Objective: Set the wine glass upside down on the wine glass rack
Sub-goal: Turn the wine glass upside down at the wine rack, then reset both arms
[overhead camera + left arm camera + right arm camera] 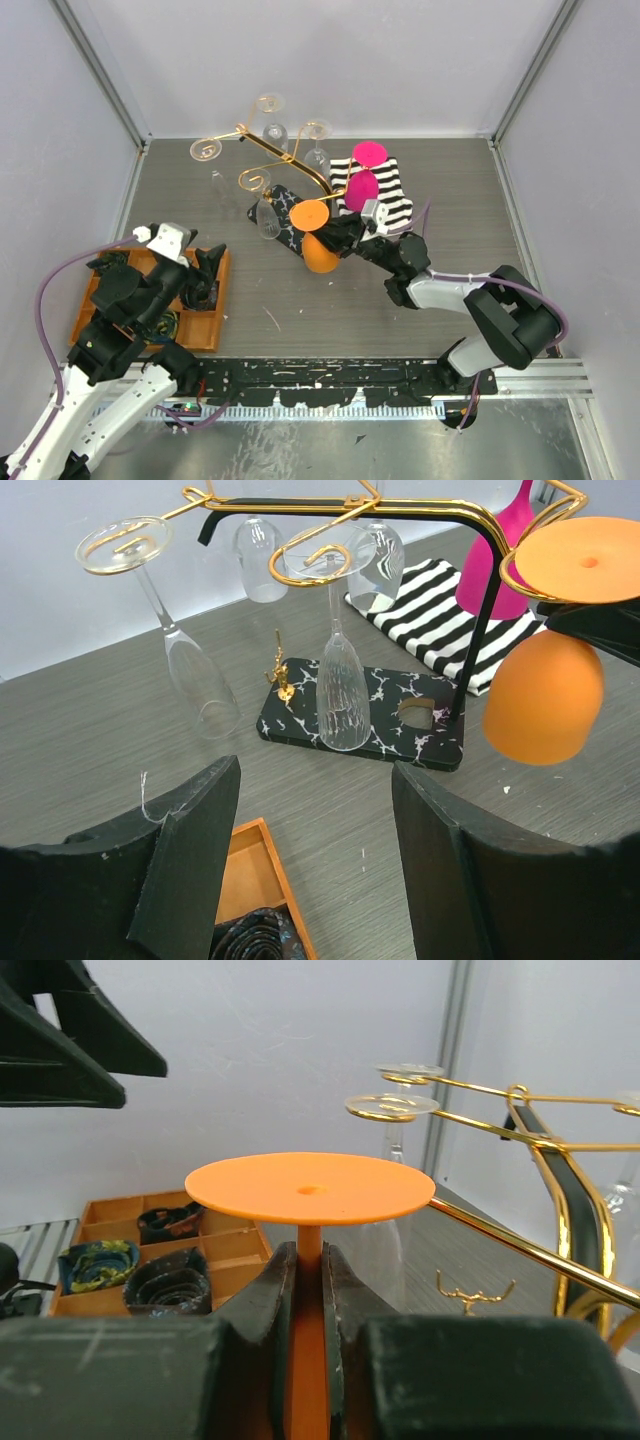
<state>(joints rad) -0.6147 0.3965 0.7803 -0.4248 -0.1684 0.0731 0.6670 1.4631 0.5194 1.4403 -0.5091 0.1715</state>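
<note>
At centre frame the right gripper [308, 1280] clamps the stem of the upturned orange glass [320, 252], its foot at the rack's [390, 742] nearest hook, while lower left the left gripper [315, 850] gapes open over the tray [235, 1248], whose compartments hold three fabric rolls [165, 1280].

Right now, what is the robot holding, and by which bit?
The right gripper pinches the upside-down orange wine glass by its stem. The left gripper holds nothing.
</note>
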